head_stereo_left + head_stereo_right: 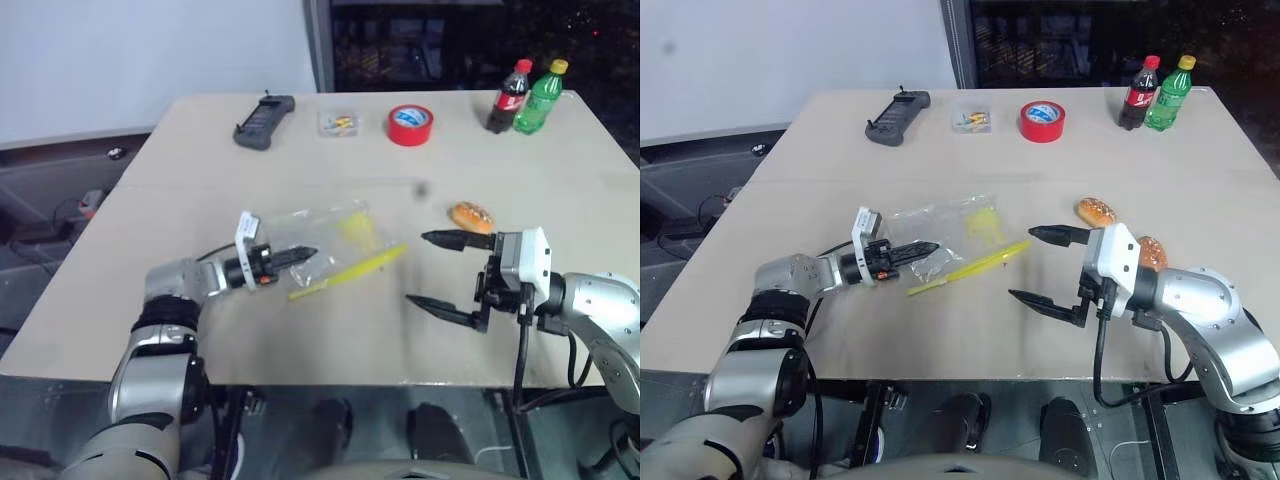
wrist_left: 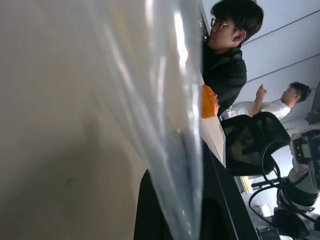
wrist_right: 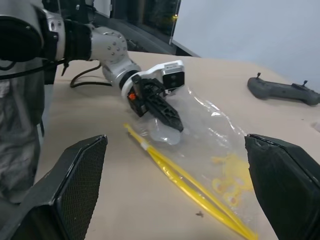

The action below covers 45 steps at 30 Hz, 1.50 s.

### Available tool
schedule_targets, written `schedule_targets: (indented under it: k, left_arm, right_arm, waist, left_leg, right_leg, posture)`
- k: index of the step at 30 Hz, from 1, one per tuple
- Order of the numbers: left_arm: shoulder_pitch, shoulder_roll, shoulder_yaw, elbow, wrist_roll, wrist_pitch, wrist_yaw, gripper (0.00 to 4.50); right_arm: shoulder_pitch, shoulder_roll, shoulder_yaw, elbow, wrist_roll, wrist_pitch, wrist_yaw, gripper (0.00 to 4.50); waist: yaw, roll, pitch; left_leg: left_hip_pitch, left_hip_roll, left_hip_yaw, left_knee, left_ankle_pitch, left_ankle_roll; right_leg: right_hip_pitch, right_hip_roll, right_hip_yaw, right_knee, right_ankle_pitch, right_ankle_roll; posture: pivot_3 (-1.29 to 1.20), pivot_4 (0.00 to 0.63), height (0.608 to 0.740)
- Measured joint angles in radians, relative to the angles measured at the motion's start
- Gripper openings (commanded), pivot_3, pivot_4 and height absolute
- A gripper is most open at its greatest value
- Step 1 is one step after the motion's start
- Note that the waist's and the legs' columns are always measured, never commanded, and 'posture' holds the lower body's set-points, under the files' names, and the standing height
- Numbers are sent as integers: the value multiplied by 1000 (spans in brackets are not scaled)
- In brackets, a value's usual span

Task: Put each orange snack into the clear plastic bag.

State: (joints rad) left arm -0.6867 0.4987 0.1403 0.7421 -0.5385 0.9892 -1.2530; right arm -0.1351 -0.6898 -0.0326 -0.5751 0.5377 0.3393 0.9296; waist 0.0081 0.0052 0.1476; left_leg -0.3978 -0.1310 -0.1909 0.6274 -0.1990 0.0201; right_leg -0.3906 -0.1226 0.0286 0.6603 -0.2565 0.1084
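The clear plastic bag (image 1: 950,235) lies flat on the table (image 1: 940,150), empty; the left gripper (image 1: 923,248) pinches its edge. Right gripper (image 1: 1043,267) gapes wide beside it. Two orange snacks (image 1: 1095,211) sit behind that gripper, one (image 1: 1151,252) half hidden.

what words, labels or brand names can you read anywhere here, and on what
None can be read.
Red-labelled cola bottle: label too small to read.
Green bottle: label blurred.
Red tape roll: print on its blue core unreadable.
Clear plastic bag: yellow print too blurred to read.
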Motion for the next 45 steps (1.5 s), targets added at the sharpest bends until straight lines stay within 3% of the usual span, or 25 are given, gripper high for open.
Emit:
schedule_targets:
  k: [11, 24, 31, 45]
  left_arm:
    - [113, 3, 83, -218, -81, 133, 115, 35]
    - [144, -8, 199, -361, -237, 380, 291, 35]
    - [94, 4, 336, -372, -373, 596, 383, 35]
    - [103, 79, 320, -371, -750, 621, 623, 35]
  right_arm:
    - [1, 1, 7, 1, -11, -4, -6, 4500]
    - [-2, 19, 58, 6, -112, -13, -59, 4500]
    - [-135, 4, 212, 109, -387, -80, -119, 4500]
    - [-269, 171, 353, 371, -727, -327, -284, 4500]
  waist:
    - [-19, -3, 2]
    - [-20, -17, 10]
    - [-23, -18, 11]
    - [-25, -20, 13]
  left_leg:
    - [-2, 0, 0, -6, -1, 0]
    - [-2, 0, 0, -8, -1, 0]
    - [-2, 0, 0, -9, -1, -1]
    - [-3, 0, 0, -10, 2, -7]
  right_leg:
    - [-4, -1, 1, -3, 2, -4]
    - [-6, 0, 1, -3, 2, -4]
    - [-7, 1, 1, -2, 2, -4]
    - [-8, 1, 2, -1, 3, -5]
  posture:
    - [0, 150, 740]
    - [0, 150, 740]
    - [0, 150, 740]
    - [0, 150, 740]
